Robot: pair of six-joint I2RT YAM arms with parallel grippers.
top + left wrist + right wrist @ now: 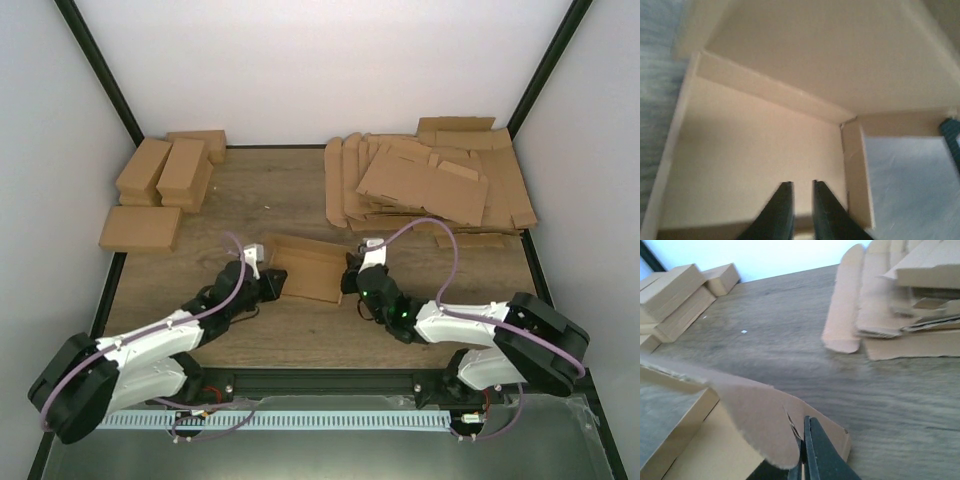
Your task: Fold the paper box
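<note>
Left gripper: fingers a narrow slit apart, tips over the paper box floor. Can't tell whether it grips cardboard; the near wall is cut off by the frame. Right gripper: pinched on a curled flap of the paper box, which hides one finger. Beyond it, blurred flat cardboard sheets.

Lab booth: white walls, black frame

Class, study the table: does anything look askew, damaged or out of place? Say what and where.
The flat cardboard sheets at the far right lie fanned and skewed, not squared up. The paper box shows nothing clearly wrong.
</note>
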